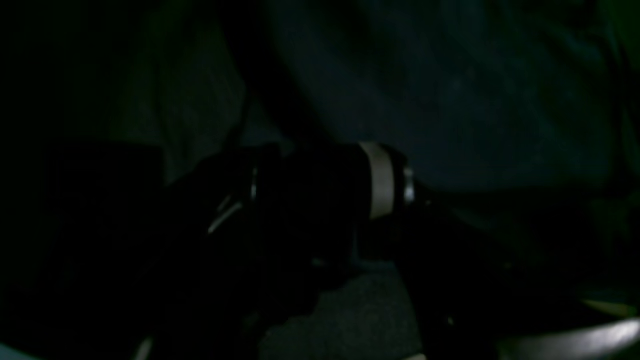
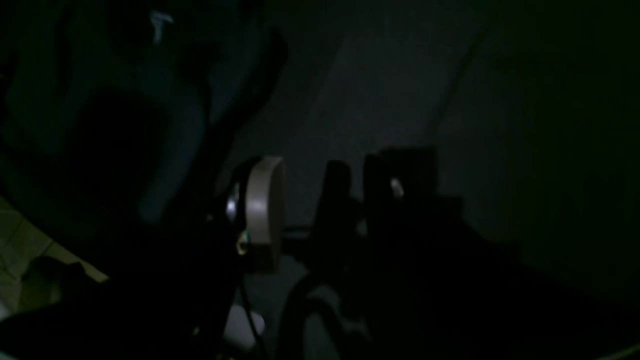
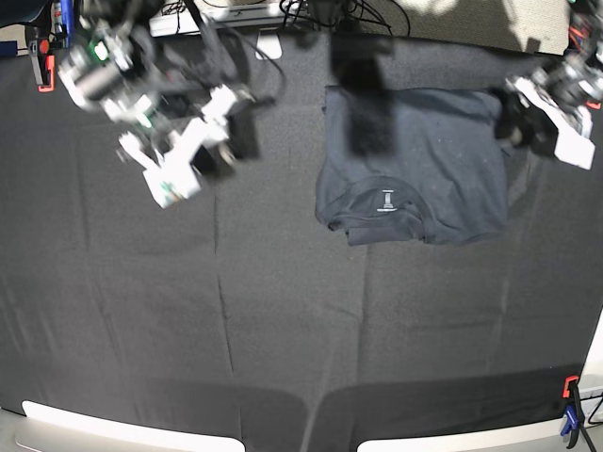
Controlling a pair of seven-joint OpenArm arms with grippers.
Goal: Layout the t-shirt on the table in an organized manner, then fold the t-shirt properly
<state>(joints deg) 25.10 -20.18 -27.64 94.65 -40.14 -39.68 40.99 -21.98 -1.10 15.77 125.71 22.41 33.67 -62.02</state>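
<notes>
The dark navy t-shirt (image 3: 424,169) lies at the back right of the black-clothed table (image 3: 283,311), roughly folded, with its neck and white label (image 3: 386,201) facing the front. My left gripper (image 3: 511,122) is at the shirt's right edge. In the dark left wrist view the shirt (image 1: 450,100) fills the upper right, and I cannot tell how the jaws stand. My right gripper (image 3: 237,127) is over bare cloth, left of the shirt and apart from it. In the right wrist view its fingers (image 2: 357,182) stand half open, holding nothing.
Cables (image 3: 311,14) run along the back edge. A red clamp (image 3: 40,47) sits at the back left corner, and red and blue clamps (image 3: 570,405) at the front right. The pale table edge (image 3: 94,424) runs along the front.
</notes>
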